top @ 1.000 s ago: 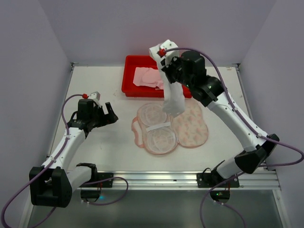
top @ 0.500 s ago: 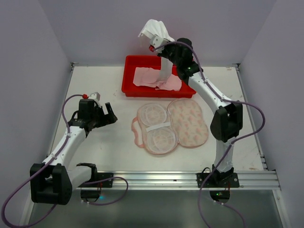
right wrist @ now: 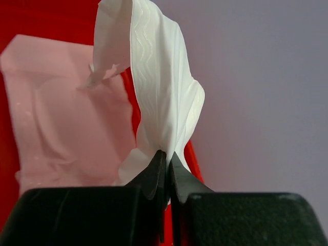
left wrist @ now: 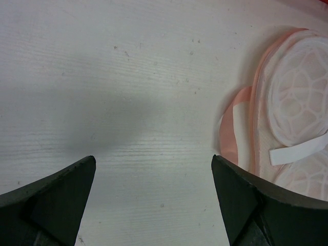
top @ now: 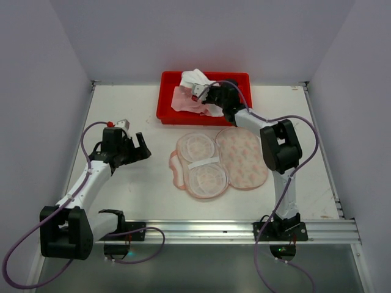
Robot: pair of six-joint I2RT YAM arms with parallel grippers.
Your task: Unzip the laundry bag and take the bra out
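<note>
The laundry bag (top: 241, 160) lies unzipped and spread flat on the table's middle, white mesh lining up on its left half, printed side on its right. The bag's pink rim (left wrist: 287, 97) shows at the right of the left wrist view. My right gripper (top: 200, 93) is shut on the bra (top: 194, 78), a crumpled white fabric held low over the red tray (top: 232, 74). Up close, the pinched jaws of the right gripper (right wrist: 167, 156) hold the bra (right wrist: 159, 77) as it stands upward. My left gripper (top: 142, 149) hovers open left of the bag, and nothing lies between the tips of that left gripper (left wrist: 154, 161).
A pale-pink garment (top: 183, 99) lies in the red tray's left part, also seen as a pink garment (right wrist: 66, 118) behind the bra. Purple walls close in the table on three sides. A metal rail (top: 201, 231) runs along the near edge.
My right arm has carried the bra from above the bag back to the red tray and lowered it there. The left arm has not moved.
</note>
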